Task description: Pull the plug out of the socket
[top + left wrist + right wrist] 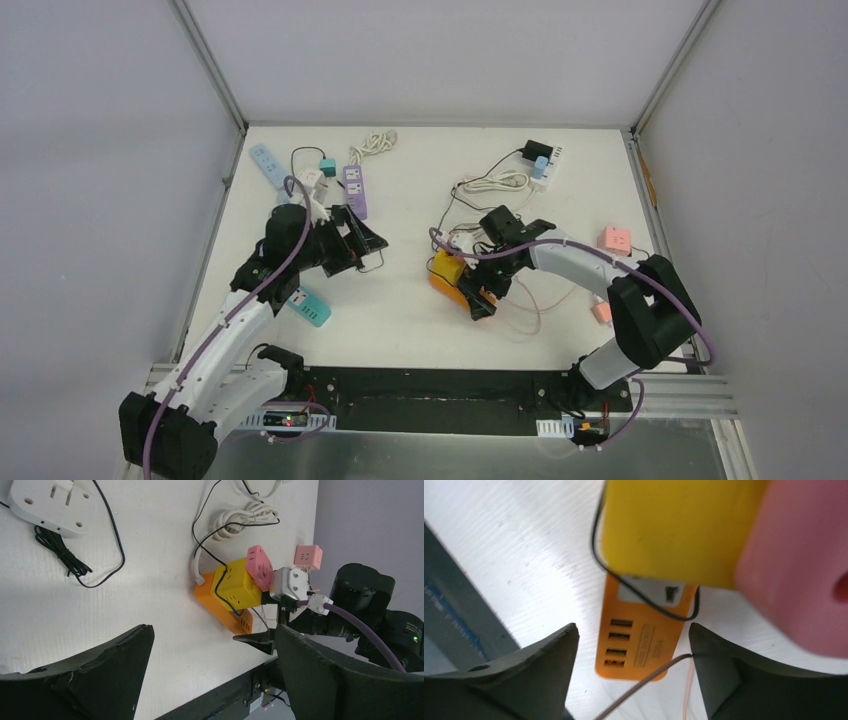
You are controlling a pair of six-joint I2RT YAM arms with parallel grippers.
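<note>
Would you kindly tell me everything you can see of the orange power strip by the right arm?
The orange power strip is a flat plastic bar lying on the white table. Its free end shows four USB slots, a printed label and a white panel with a dark switch. A yellow cube adapter sits on top, covering much of it; a thin black cable crosses it. The open right claw hovers over its end, not gripping.

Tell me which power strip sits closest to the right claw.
The orange strip, under the yellow cube: the right claw hangs open over its end. The purple strip, blue strip and teal strip lie by the left arm.
</note>
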